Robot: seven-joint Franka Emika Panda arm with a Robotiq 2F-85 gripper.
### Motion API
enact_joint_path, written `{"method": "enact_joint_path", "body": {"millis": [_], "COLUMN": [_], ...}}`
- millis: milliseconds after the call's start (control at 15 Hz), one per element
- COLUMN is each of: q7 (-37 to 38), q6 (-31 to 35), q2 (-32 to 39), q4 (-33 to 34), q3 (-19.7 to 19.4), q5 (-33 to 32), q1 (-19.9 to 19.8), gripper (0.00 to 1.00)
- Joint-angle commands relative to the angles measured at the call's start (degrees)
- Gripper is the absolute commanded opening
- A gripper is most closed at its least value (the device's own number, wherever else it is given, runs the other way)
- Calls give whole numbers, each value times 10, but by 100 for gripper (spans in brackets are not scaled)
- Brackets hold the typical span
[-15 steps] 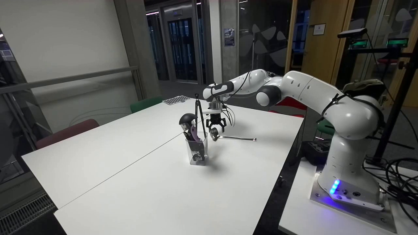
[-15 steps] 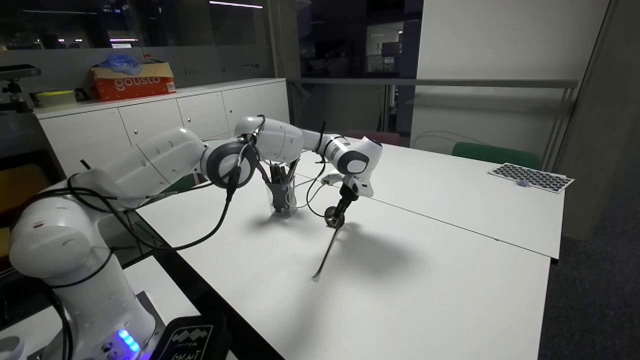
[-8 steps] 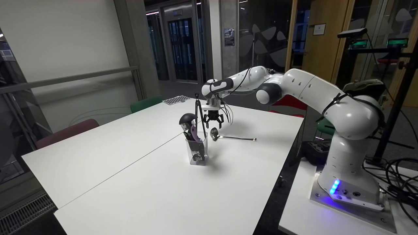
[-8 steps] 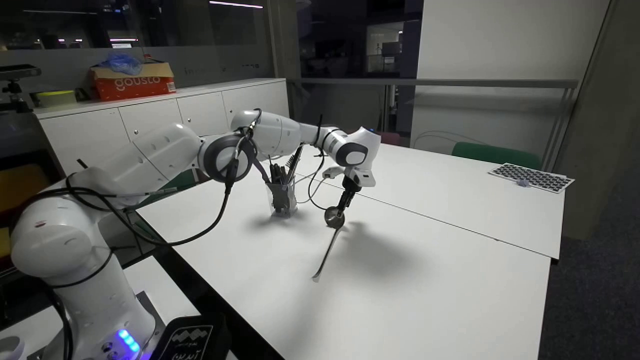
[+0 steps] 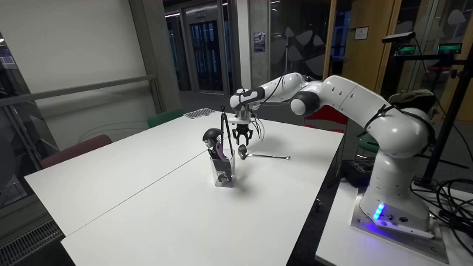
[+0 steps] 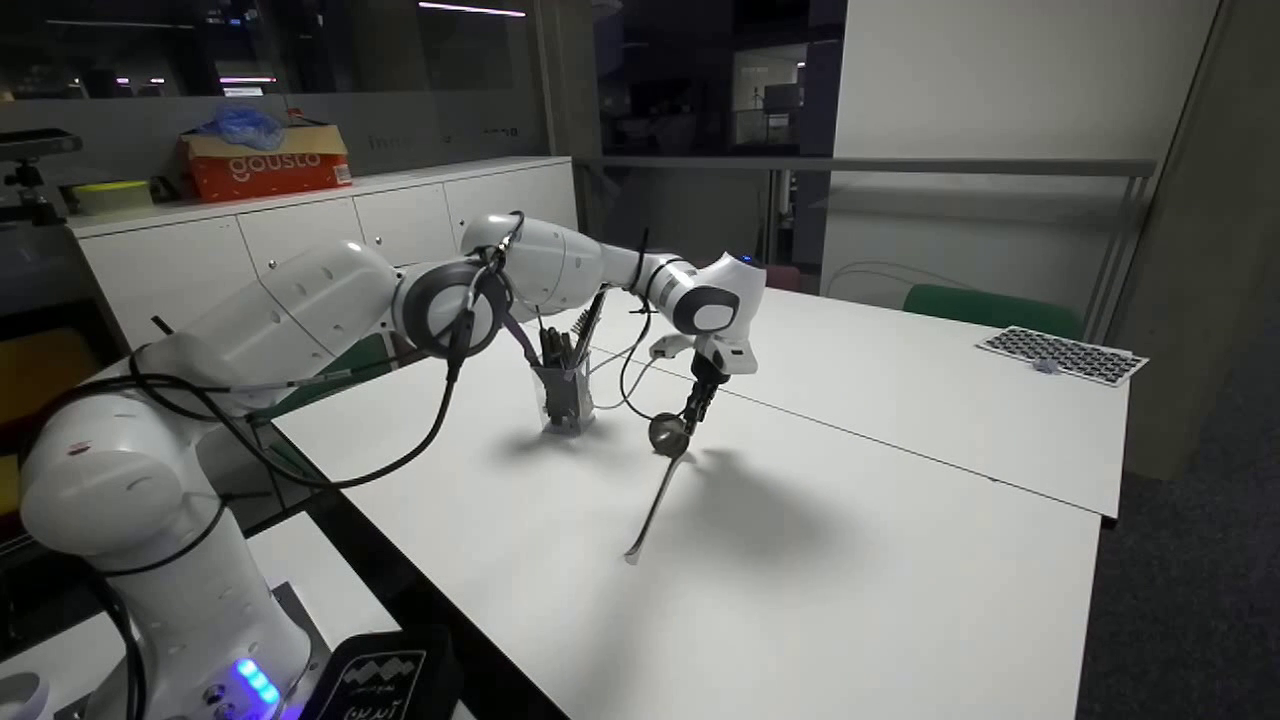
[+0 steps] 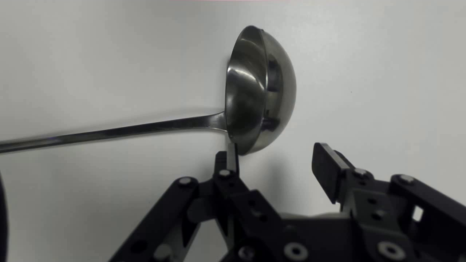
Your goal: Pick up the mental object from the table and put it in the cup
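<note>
Hovering claw: over the bench, just beside the bowl of the ladle; fingers pointing down, parted part of the way, holding nothing. In the wrist view one fingertip overlaps the bowl's rim; whether it touches I cannot tell.
Arm: white, its base on a separate stand, its length stretched over the bench's base-side edge.
Ladle: shiny metal, lying between the bench's seam and the base-side edge; the bowl is the end nearer the seam, its mouth facing along the handle, which runs towards the base-side edge and stops short of it.
Board: black and white, on the bench's other half, at a corner of the edge opposite the base; a grey thing on or against it is too small to name.
Cup: clear, upright on the ladle's half of the bench, apart from the ladle and farther from the board's corner; it holds tongs, a black scoop, a purple handle and other dark tools, too crowded to name.
Edge opposite the base: maroon chair and green chair.
</note>
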Motion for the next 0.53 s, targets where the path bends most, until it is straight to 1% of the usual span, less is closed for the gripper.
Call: {"method": "enact_joint_path", "body": {"millis": [0,67,133,467], "q7": [-20,-22,-23,-40], "q6": [23,24,25,27], "q2": [-46,-48,-51,-61], "q4": [-67,-69,-72,-84], "q3": [7,8,9,23], "q5": [15,17,19,43], "q1": [-3,-4,-4,-9], "gripper": [90,98,100,100]}}
